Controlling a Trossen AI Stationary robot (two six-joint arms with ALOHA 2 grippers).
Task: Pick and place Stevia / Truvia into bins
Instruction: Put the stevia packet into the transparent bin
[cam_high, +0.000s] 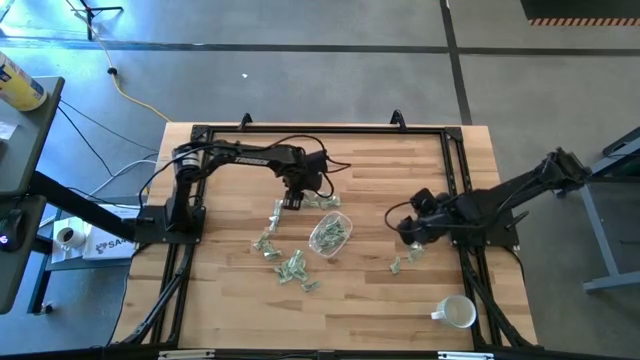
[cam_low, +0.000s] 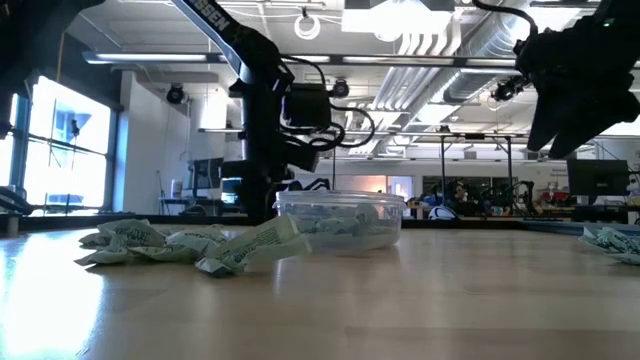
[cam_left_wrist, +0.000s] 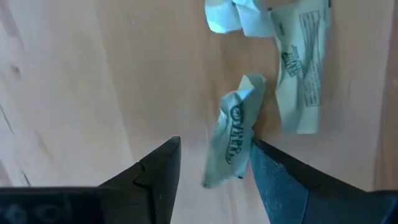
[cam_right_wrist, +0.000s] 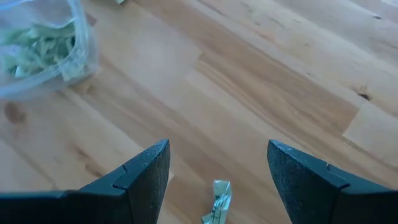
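One butcher-block table (cam_high: 400, 310) on grey concrete, one clear bin (cam_high: 329, 234) mid-frame, scattered packets (cam_high: 292, 267), one mug (cam_high: 457, 313) lower right, left gripper (cam_left_wrist: 211, 168) and right gripper (cam_right_wrist: 217, 168) both spread apart.

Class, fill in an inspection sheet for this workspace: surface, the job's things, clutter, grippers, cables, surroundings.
Surface: wooden table inside a black frame.
Job's things: clear container partly filled with packets; loose sweetener packets beside it, a few near the right arm.
Clutter: white mug at a table corner.
Grippers: left gripper open, a crumpled packet between its fingers; right gripper open above a single packet.
Cables: yellow cable on the floor.
Surroundings: concrete floor, open workshop.
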